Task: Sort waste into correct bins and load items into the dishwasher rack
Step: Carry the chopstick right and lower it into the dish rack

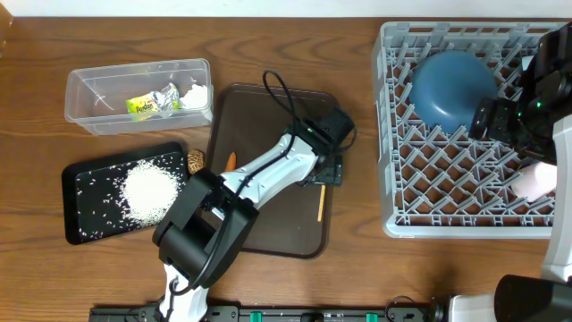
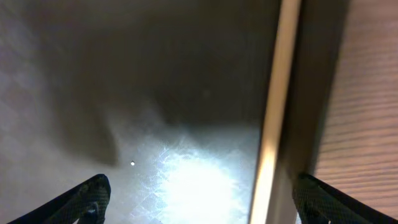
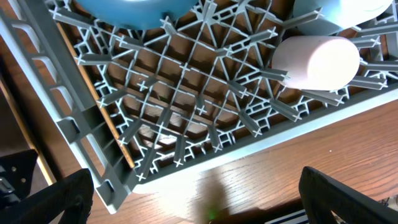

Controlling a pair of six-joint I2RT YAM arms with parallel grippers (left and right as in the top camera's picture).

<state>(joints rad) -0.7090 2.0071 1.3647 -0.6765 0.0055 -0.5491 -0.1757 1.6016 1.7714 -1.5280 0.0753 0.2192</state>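
We count one grey dishwasher rack (image 1: 386, 179) holding one dark blue bowl (image 1: 451, 85), one paler blue bowl (image 3: 329, 9) and one white cup (image 1: 539, 182). One clear tub (image 1: 80, 89) holds one foil wrapper (image 1: 147, 105) and one white tissue (image 1: 195, 91). We also count one black tray (image 1: 70, 192), one rice heap (image 1: 150, 192), one brown serving tray (image 1: 286, 233), one carrot-like stick (image 1: 230, 161), one nut-like piece (image 1: 197, 161) and one visible chopstick (image 1: 320, 204).
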